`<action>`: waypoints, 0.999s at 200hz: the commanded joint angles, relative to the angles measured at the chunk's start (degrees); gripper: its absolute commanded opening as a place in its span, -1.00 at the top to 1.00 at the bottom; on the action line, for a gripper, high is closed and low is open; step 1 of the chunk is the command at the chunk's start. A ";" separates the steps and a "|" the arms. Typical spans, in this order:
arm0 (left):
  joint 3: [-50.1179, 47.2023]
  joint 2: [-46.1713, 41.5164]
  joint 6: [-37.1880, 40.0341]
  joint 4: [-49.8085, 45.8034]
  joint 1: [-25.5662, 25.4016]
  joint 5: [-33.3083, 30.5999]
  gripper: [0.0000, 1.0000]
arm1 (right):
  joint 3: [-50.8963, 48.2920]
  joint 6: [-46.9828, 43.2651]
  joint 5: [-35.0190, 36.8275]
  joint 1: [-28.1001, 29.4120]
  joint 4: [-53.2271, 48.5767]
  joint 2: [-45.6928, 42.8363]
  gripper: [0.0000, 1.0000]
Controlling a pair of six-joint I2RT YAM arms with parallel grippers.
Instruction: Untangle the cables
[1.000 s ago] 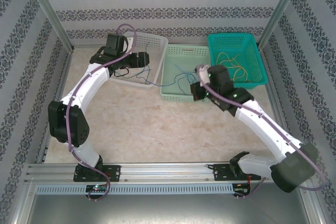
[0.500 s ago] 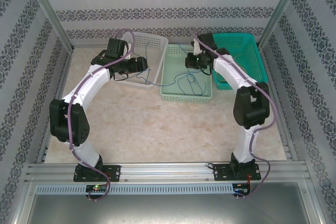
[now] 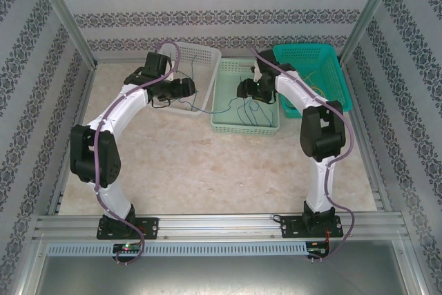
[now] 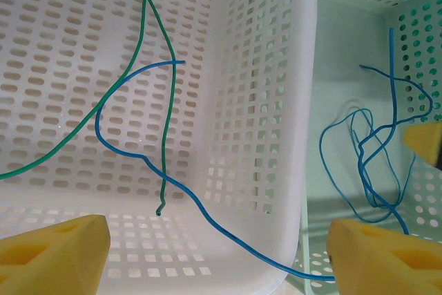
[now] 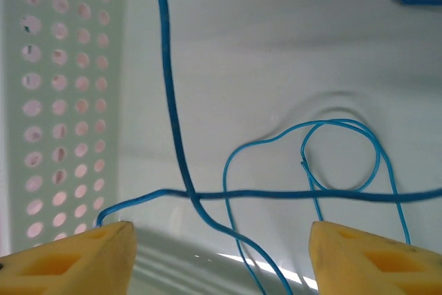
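Observation:
The cables lie across three baskets. A blue cable (image 4: 207,215) runs from the white basket (image 3: 200,53) over its wall into the pale green basket (image 3: 245,128), where it loops (image 3: 238,106). A green cable (image 4: 164,136) hangs inside the white basket. Yellow cables (image 3: 321,90) lie in the teal basket (image 3: 304,52). My left gripper (image 3: 188,88) hovers at the white basket's right wall, open (image 4: 217,260), the blue cable passing between its fingers untouched. My right gripper (image 3: 242,90) is low over the green basket's floor, open (image 5: 221,257) above crossing blue strands (image 5: 290,195).
The three baskets stand side by side at the back of the beige table (image 3: 207,164). Metal posts and patterned walls close in both sides. A yellow fingertip (image 4: 425,139) of the right gripper shows at the right edge of the left wrist view.
The right arm has swung from the green basket's front corner to its middle and come down inside, and its jaws have opened. The left gripper has come down slightly.

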 commanded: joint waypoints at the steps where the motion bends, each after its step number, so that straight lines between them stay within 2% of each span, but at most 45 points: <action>1: 0.64 -0.97 -0.21 -1.77 0.66 -1.15 -0.65 | -0.84 1.19 0.69 1.14 0.18 -7.80 -0.37; 31: 0.34 -0.88 -0.56 -1.23 0.75 -0.82 -0.66 | -3.21 4.07 -5.24 3.50 0.08 -11.28 -0.37; 51: 0.12 -1.14 -0.37 -1.14 0.87 -0.74 -0.66 | -4.40 -1.96 -7.79 7.03 0.15 -11.96 -0.29; 67: -0.15 -1.58 -0.12 -1.27 1.21 -0.35 -0.67 | -5.58 -12.51 -6.43 9.98 -0.29 -12.76 -0.28; 87: -1.05 -2.32 -0.18 -0.99 2.56 1.56 -0.68 | -9.83 -26.57 0.73 13.34 1.79 -15.79 -0.30; 104: -2.80 -3.27 -1.11 0.05 4.29 3.10 -0.69 | -12.84 -33.64 2.94 14.06 4.38 -17.78 -0.34; 128: -4.61 -4.18 -2.04 0.75 5.65 3.33 -0.69 | -9.70 -39.06 4.45 14.62 2.78 -15.59 -0.38; 168: -4.53 -4.69 -1.86 0.24 5.89 3.32 -0.73 | -5.16 -47.00 10.54 19.51 2.13 -10.90 -0.44; 200: -4.71 -4.71 -1.95 0.13 6.09 3.29 -0.73 | -3.64 -49.15 10.01 20.88 0.03 -7.30 -0.44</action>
